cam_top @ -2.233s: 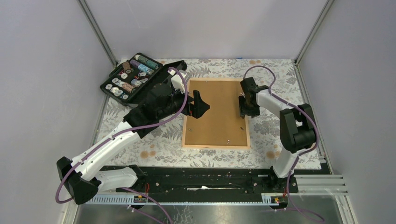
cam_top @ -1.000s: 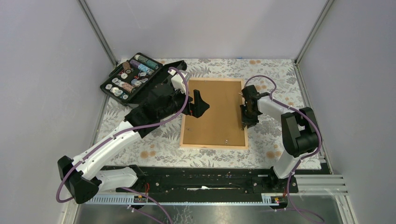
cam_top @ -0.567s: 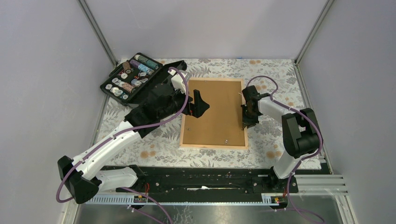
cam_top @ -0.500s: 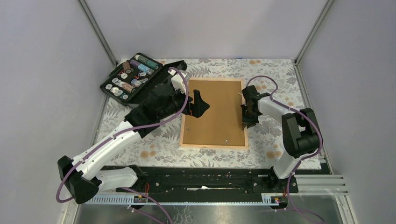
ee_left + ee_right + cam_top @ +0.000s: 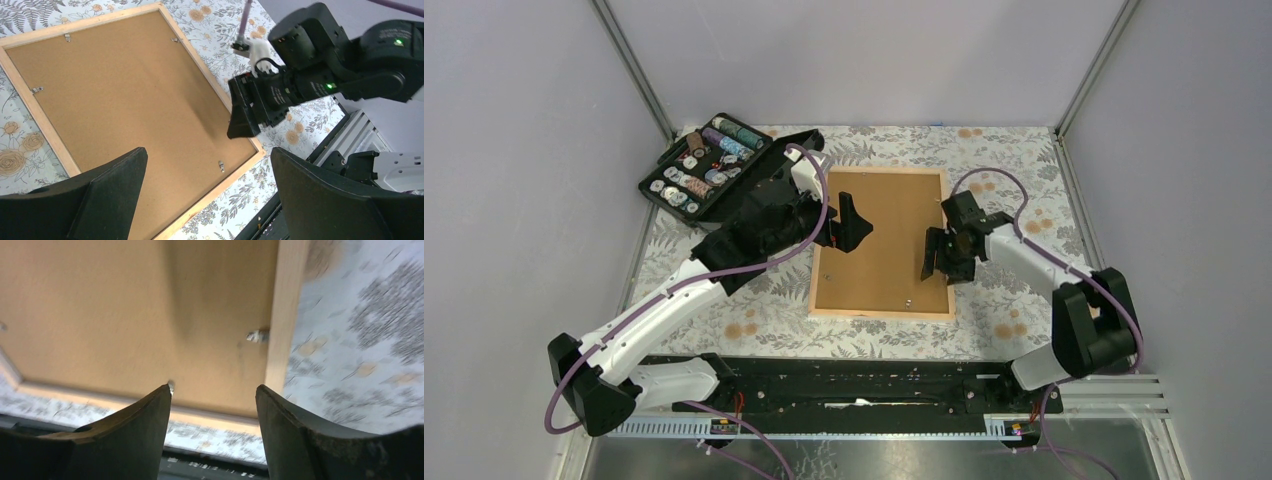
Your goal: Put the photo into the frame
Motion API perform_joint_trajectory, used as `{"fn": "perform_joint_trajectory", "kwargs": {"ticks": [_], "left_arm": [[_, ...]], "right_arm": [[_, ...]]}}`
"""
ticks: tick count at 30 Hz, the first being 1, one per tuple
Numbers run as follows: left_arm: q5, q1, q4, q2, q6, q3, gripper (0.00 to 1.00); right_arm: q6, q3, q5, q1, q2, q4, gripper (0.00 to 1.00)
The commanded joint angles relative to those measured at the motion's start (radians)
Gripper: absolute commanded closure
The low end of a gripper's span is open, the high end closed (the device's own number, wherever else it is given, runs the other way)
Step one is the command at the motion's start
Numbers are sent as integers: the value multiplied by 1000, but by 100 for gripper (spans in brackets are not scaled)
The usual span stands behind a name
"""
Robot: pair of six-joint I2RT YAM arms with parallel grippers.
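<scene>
The pale wood frame (image 5: 884,313) lies face down on the floral cloth with the brown backing board (image 5: 884,235) set in it. The photo is hidden. My left gripper (image 5: 849,222) is open and empty, hovering over the frame's left edge; its view shows the board (image 5: 125,95), the frame edge (image 5: 215,95) and my own jaws (image 5: 207,195) spread wide. My right gripper (image 5: 942,262) is open and empty above the frame's near right part. Its view, where it shows again (image 5: 214,425), holds the right frame edge (image 5: 280,315) and a metal clip (image 5: 257,335).
An open black case (image 5: 707,166) of poker chips stands at the back left, close to my left arm. Small metal clips (image 5: 220,164) sit along the frame's inner edge. The black rail (image 5: 864,385) runs along the near edge. Grey walls close in both sides.
My right gripper has moved along the frame's right edge toward the near side and swung inward over the board; its elbow shifted right. The left arm has not moved.
</scene>
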Motion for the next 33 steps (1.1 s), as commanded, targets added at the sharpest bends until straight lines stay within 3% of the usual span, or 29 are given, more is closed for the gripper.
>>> {"fn": "perform_joint_trajectory", "kwargs": {"ticks": [1,5,12,16,21,27,33], "left_arm": [[-4,4,29,6,12,9,1],[-14,3,28,1,14,9,1],[-20,3,27,2,12,7,1],[-26,4,24,3,13,9,1],[-40,3,24,-16,16,7,1],[-47,3,23,-20,19,8,1],[-39,3,23,-20,19,9,1]], "right_arm": [[186,-88,-164,44,-148,-4,30],[362,-198,-157,72,-310,6,30],[955,-440,-85,72,-520,119,29],[1166,-512,28,72,-596,172,30],[1126,-445,104,72,-486,126,30],[1141,-423,0,72,-323,139,31],[1082,-382,47,73,-307,93,31]]}}
